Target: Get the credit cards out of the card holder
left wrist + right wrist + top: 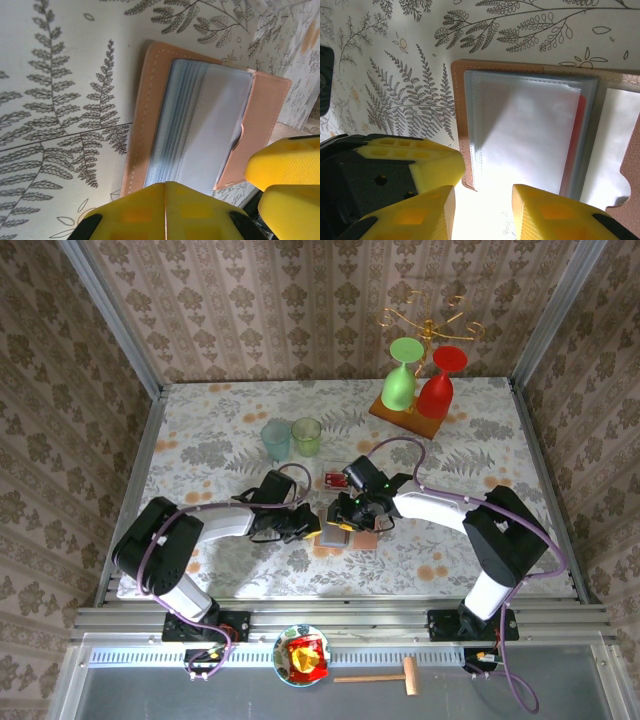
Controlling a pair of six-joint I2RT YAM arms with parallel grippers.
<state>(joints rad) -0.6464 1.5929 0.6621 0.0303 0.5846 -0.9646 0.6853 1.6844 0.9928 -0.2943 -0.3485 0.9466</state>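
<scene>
Centre of bench (200, 450): card holder (139, 110) open, clear sleeves (530, 130) up | L claw (165, 202) clenched at its near edge | R claw (483, 197) released, over sleeve edge | red credit card (576, 135) in sleeve

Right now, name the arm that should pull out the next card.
Likely right. The right end effector is open, straddling the card holder's sleeves where a red card shows; the left end effector is shut at its edge.

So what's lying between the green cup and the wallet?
A clear plastic box with a red card in it lies on the tablecloth between the green cup and the card holder; the top view shows it.
</scene>
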